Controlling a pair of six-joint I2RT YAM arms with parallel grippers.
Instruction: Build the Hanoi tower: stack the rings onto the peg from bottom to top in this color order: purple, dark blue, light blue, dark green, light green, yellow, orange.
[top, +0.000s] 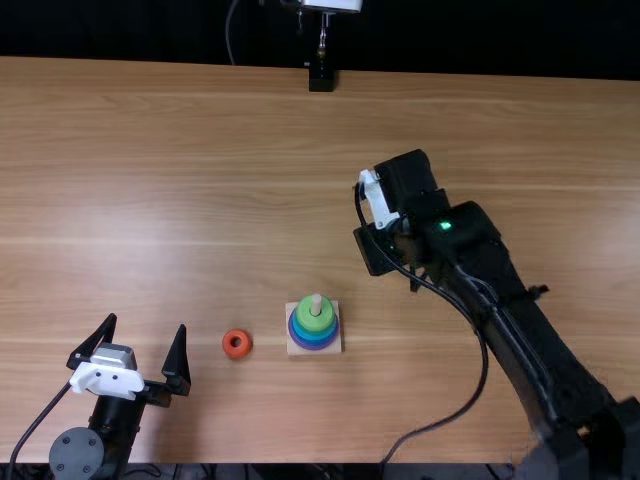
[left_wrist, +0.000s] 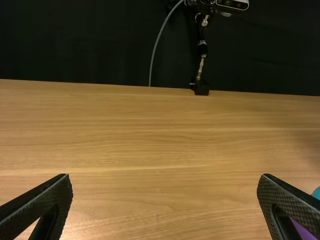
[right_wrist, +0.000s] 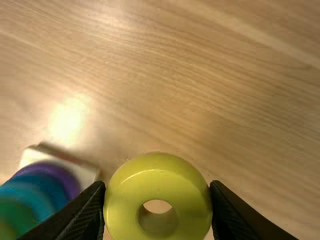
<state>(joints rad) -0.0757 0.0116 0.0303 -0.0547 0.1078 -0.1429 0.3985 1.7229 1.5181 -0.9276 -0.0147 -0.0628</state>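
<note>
The right fingers (right_wrist: 82, 215) grip the yellow ring (right_wrist: 157, 175), next due; the left fingers (left_wrist: 47, 202) are spread, empty. The yellow ring needs centring over the peg (top: 316, 304), then lowering onto the light green ring (top: 306, 319). The orange ring (top: 237, 354), last, lies on the worktop (top: 150, 210).

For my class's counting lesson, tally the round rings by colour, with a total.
Purple round ring: 1
Dark blue round ring: 1
Light blue round ring: 1
Dark green round ring: 1
Light green round ring: 1
Yellow round ring: 1
Orange round ring: 1
Total: 7
</note>
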